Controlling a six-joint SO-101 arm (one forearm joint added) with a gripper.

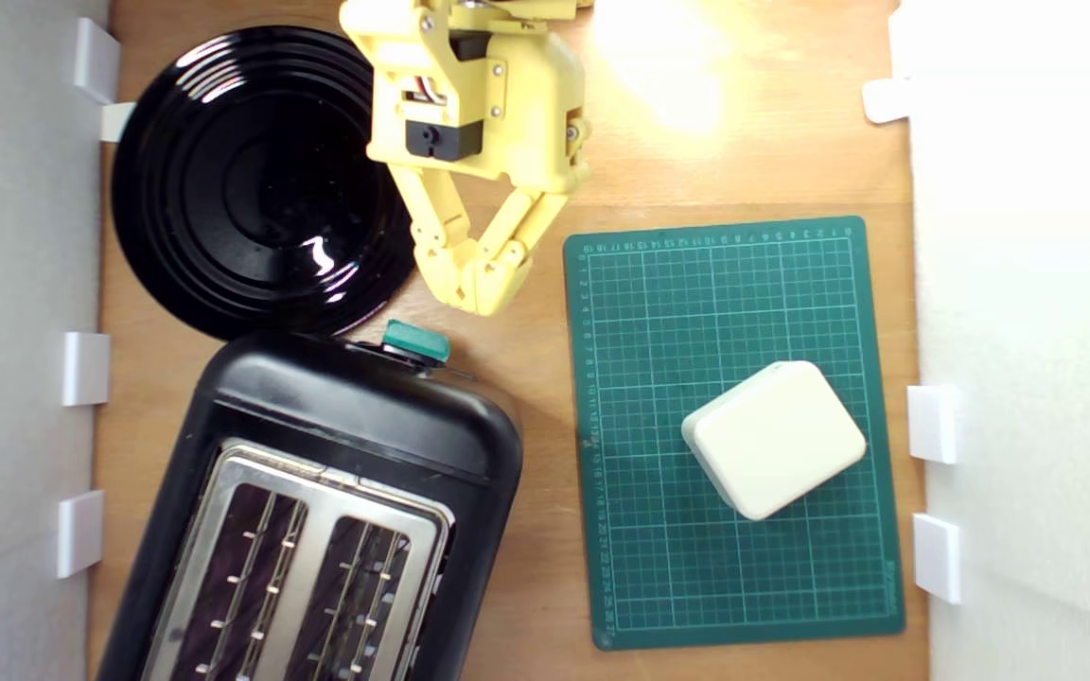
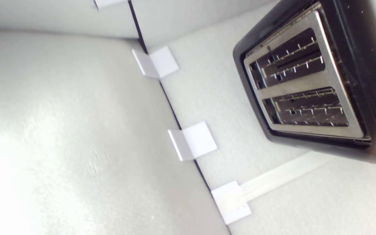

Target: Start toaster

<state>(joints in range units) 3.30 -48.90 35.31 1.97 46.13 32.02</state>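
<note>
table (image 1: 526, 586): bare wood, walled on both sides of the exterior view by pale foam boards held with small white clips
toaster (image 1: 337, 454): black, rounded corners, lying at the lower part of the exterior view's left, turned at a slant; silver top plate (image 1: 304, 558) with two slots, both showing only wire guides; the wrist view sees the toaster (image 2: 354, 39) too, slots facing the camera
cutting mat (image 1: 734, 567): dark green with a white grid, on the exterior view's right, well apart from the toaster
plate (image 1: 252, 180): round, glossy black, just above the toaster in the exterior view, its rim close to the toaster's end
arm: yellow, coming in from the top of the exterior view between plate and mat
white block (image 1: 774, 438): rounded, cream, resting tilted on the mat
end effector (image 1: 477, 288): fingertips pressed together, gripping nothing, hanging near the lever knob without touching it
lever knob (image 1: 415, 341): teal green, on the toaster's end that faces the plate
</note>
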